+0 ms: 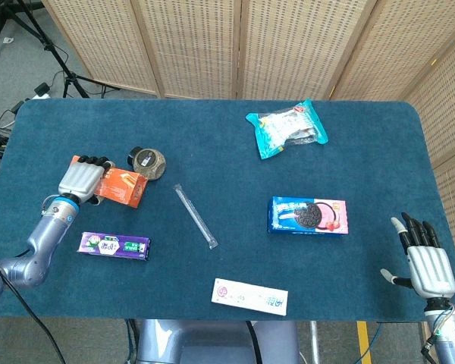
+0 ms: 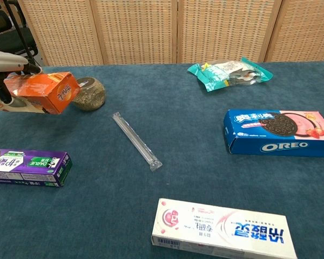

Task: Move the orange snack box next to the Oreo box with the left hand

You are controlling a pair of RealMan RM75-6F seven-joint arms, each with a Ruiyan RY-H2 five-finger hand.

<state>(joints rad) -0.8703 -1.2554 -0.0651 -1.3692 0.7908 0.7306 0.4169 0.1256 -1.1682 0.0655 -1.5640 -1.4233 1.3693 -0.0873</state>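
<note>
At left of the frame, the left robot hand (image 1: 82,179) grips the orange snack box (image 1: 120,186) lifted above the tabletop (image 1: 212,144), next needing carriage rightward to the Oreo box (image 1: 308,215).

The room is evenly and brightly lit from overhead, so the dark blue felt-covered counter (image 1: 227,250) carries only faint, soft shadows beneath its things. Both views are sharp throughout. A little glare glints off the crinkly teal plastic snack bag (image 2: 228,73) and the thin clear plastic tube (image 2: 136,140).
</note>
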